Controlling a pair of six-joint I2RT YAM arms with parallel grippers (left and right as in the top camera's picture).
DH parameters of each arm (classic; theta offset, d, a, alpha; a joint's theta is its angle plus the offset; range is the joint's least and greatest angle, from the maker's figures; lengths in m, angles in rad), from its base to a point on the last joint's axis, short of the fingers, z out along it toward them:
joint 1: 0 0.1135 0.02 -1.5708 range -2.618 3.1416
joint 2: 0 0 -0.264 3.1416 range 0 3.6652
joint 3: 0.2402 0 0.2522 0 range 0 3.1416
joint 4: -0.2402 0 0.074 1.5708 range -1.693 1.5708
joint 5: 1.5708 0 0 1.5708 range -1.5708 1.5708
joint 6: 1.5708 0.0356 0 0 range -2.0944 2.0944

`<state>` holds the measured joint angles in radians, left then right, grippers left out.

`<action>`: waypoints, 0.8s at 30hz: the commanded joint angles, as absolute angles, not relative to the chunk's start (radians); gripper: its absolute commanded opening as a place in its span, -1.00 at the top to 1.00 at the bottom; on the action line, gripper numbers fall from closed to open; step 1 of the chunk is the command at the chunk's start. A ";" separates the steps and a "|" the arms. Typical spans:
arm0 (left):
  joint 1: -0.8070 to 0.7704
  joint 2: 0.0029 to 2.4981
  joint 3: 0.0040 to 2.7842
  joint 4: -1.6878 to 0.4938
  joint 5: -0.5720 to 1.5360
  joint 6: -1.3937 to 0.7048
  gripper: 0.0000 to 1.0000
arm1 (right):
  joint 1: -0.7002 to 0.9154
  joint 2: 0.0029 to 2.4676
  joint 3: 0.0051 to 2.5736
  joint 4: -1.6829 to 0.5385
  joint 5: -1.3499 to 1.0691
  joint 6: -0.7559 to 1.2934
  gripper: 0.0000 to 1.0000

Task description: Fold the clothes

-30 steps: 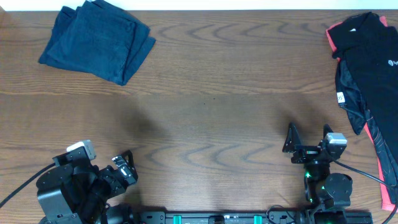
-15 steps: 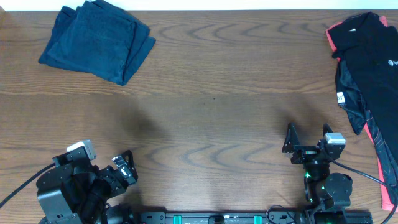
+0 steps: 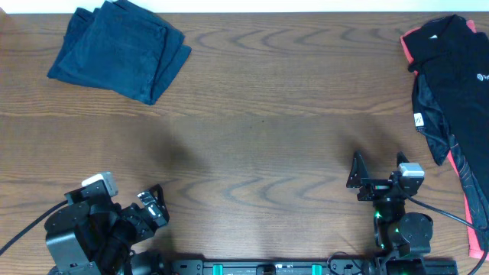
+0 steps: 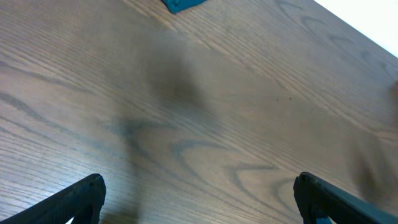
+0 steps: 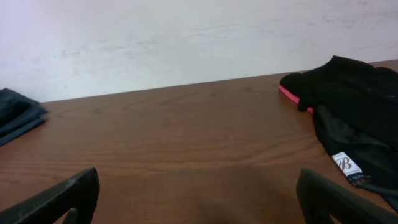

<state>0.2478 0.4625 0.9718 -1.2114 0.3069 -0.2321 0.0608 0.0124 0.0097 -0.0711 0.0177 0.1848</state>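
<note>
A dark navy-blue garment [image 3: 118, 50] lies folded in a stack at the table's far left corner; only its tip [image 4: 183, 5] enters the left wrist view, and its edge [image 5: 15, 115] shows at the left of the right wrist view. A crumpled black garment with coral-pink trim and small white logos [image 3: 451, 84] lies at the far right edge, also visible as the black garment [image 5: 354, 93]. My left gripper [image 3: 155, 205] rests at the near left, open and empty [image 4: 199, 186]. My right gripper [image 3: 380, 169] stands at the near right, open over bare wood [image 5: 198, 186], well short of the black garment.
The wooden table [image 3: 260, 130] stretches between the two garments. A pale wall [image 5: 186, 37] rises behind its far edge. A black cable [image 3: 447, 214] runs from the right arm's wrist toward the right edge.
</note>
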 commanded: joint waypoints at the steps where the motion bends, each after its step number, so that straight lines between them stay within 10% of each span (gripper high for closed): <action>1: 0.250 0.461 0.970 -1.218 0.293 -0.230 -0.96 | 0.070 0.005 0.006 -0.074 0.011 0.171 -0.99; 24: -0.045 0.138 0.231 -0.241 0.267 -0.242 -0.96 | 0.070 0.006 0.006 -0.074 0.011 0.171 -0.99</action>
